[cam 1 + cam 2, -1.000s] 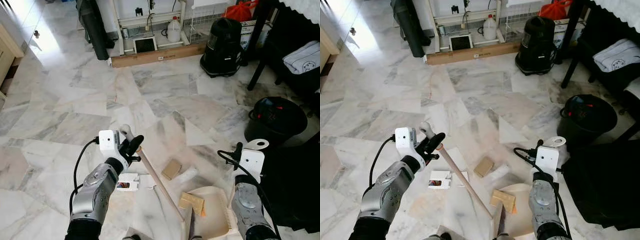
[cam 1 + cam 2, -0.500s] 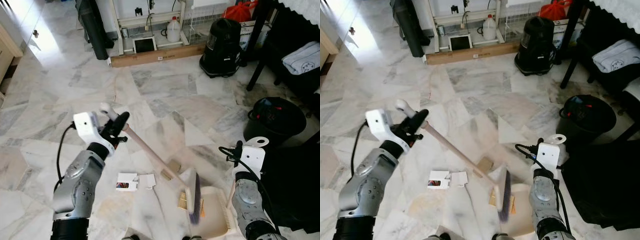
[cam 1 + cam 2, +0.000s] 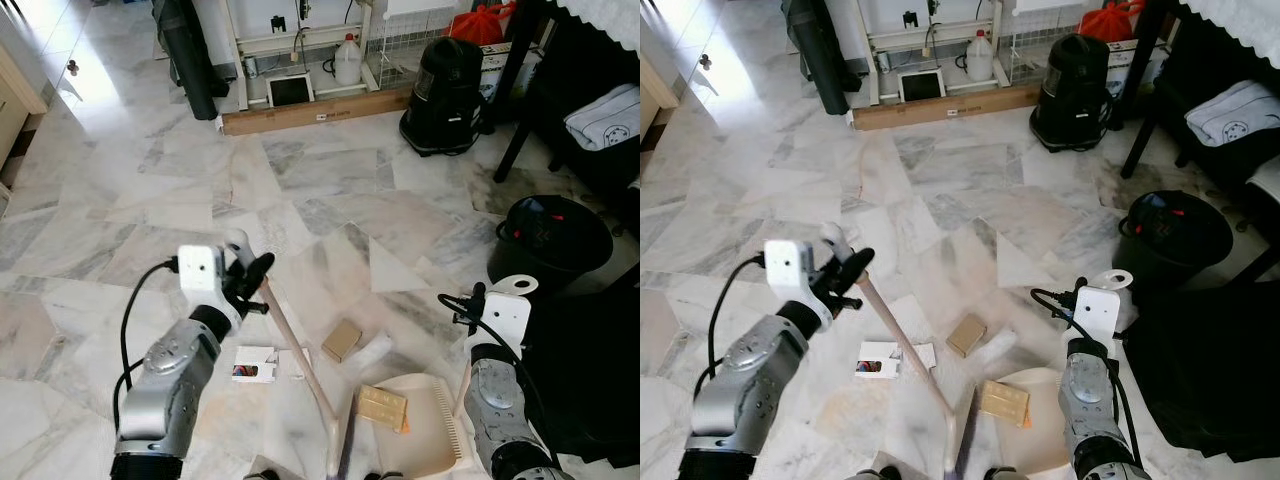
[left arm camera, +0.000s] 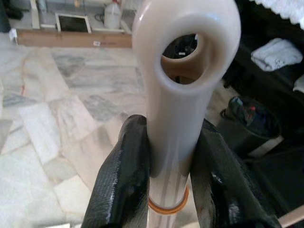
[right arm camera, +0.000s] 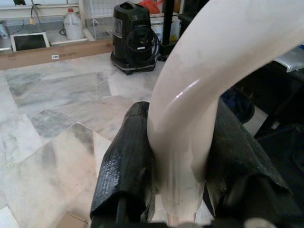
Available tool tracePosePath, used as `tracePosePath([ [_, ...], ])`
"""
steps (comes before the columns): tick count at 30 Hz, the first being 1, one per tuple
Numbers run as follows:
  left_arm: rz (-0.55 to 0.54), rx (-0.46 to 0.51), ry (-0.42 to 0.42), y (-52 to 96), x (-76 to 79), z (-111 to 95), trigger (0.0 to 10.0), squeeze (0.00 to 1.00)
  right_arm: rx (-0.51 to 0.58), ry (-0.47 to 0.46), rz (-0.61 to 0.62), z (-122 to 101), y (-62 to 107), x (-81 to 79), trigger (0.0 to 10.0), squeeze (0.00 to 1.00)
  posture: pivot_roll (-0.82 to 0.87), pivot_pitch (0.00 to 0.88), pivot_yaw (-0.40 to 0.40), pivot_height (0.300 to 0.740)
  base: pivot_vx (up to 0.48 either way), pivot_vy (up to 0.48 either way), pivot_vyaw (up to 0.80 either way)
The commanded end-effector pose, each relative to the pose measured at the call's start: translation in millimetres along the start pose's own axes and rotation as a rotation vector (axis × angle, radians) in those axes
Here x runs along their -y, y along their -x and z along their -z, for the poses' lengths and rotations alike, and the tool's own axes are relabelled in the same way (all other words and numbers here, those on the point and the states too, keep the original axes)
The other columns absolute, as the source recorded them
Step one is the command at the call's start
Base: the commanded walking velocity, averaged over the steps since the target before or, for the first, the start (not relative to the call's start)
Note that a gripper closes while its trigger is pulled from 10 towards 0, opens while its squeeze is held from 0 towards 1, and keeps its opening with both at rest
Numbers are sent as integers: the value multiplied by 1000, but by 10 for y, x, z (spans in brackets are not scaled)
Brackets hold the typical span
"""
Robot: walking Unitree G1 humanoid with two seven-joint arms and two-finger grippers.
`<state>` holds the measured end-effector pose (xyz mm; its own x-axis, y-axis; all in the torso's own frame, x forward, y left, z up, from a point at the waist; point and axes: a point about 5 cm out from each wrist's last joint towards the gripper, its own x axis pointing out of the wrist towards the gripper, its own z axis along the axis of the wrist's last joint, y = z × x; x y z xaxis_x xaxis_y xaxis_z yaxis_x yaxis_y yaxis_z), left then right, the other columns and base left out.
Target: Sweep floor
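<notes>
Black fingers of the left gripper (image 4: 168,166) pinch the cream broom handle with its ring-shaped end (image 4: 185,90), the long wooden-coloured broom (image 3: 300,350) slanting down to the marble floor (image 3: 330,190). Likewise the right gripper (image 5: 178,166) clamps the cream dustpan handle (image 5: 209,85). The cream plastic dustpan (image 3: 425,440) holds a tan cardboard piece (image 3: 383,407); a small brown box (image 3: 343,339) and a white printed card (image 3: 254,364), its writing unreadable, lie beside the broom.

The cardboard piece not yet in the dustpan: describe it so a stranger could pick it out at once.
On the marble floor before the robot, find the cream dustpan held by the right gripper. Just beyond its mouth, on the pan's side of the broom handle, lies a small brown cardboard piece. Unlike its twin inside the pan, it rests on bare floor.
</notes>
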<state>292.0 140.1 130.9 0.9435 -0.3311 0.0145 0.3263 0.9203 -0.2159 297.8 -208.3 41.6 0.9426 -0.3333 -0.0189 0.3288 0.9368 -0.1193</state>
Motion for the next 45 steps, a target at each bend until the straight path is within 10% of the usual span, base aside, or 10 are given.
tracePosePath([
  [1,-2,28,-25,5,-9,-27,10000,0,-125,-45,-15,229,158,-97,10000,0,21,151,77,740,0,0,0],
  [21,-68,60,-61,-104,16,121,10000,0,-124,-37,-15,263,201,-63,10000,0,-1,178,79,740,0,0,0],
  [38,-48,-18,87,-157,76,342,10000,0,-87,-48,-34,222,226,-93,10000,0,-38,220,81,740,0,0,0],
  [45,-82,-21,291,-198,12,344,10000,0,-83,-57,-48,183,193,-135,10000,0,-31,209,70,740,0,0,0],
])
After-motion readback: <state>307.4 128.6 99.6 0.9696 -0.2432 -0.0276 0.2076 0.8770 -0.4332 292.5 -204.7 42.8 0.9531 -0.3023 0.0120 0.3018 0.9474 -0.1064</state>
